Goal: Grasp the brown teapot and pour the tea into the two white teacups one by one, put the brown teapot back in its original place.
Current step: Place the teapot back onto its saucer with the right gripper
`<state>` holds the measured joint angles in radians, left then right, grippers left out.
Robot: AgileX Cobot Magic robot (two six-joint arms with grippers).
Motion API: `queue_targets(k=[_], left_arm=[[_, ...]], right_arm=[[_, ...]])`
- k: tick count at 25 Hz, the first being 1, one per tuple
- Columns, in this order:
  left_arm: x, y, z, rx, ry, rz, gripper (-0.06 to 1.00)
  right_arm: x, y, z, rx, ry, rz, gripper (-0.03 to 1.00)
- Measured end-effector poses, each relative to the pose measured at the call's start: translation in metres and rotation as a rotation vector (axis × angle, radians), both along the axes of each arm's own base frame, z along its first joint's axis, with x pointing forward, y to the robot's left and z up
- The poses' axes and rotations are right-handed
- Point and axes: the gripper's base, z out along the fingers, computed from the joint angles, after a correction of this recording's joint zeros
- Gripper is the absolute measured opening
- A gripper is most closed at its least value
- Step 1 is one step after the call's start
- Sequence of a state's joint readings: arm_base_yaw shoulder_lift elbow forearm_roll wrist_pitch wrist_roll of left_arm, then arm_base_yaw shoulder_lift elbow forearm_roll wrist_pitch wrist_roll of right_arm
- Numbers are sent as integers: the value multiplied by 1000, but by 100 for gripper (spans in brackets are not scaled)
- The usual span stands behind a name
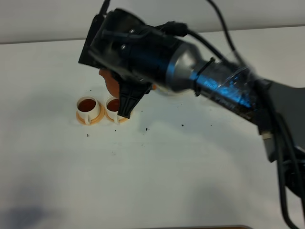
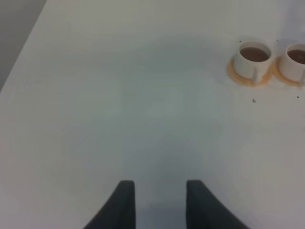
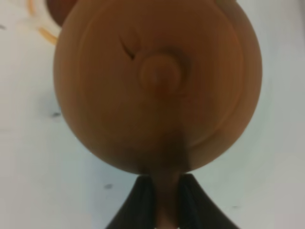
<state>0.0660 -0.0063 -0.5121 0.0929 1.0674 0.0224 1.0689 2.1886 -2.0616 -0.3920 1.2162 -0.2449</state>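
The brown teapot (image 3: 157, 81) fills the right wrist view, seen from above with its lid knob in the middle. My right gripper (image 3: 167, 205) is shut on its stubby handle. In the high view only an edge of the teapot (image 1: 109, 82) shows behind my right gripper (image 1: 125, 102), just behind the two white teacups (image 1: 87, 108) (image 1: 113, 107). Both cups stand on orange saucers and hold brown tea. They also show in the left wrist view (image 2: 253, 58) (image 2: 296, 59). My left gripper (image 2: 159, 202) is open and empty over bare table, apart from the cups. The coaster is mostly hidden, with its rim showing just under the right arm in the high view.
The right arm (image 1: 209, 81) reaches across the middle of the high view and hides the table behind it. Small dark specks (image 1: 146, 129) lie on the white table (image 1: 157, 181) near the cups. The table's edge (image 2: 21, 43) shows in the left wrist view.
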Motion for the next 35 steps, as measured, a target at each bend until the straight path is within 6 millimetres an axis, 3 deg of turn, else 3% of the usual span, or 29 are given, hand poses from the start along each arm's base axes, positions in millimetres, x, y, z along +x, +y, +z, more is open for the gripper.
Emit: queue_targets(k=[3, 10, 16, 35], left_arm=[[0, 0, 0, 0, 0, 0, 26], [0, 0, 0, 0, 0, 0, 26], [0, 0, 0, 0, 0, 0, 26], [0, 0, 0, 0, 0, 0, 26]], right_arm=[[-7, -10, -5, 27, 99, -56, 9], [-26, -23, -46, -38, 302, -105, 9], [-30, -21, -70, 18, 322, -88, 9], [-18, -21, -74, 79, 288, -88, 9]])
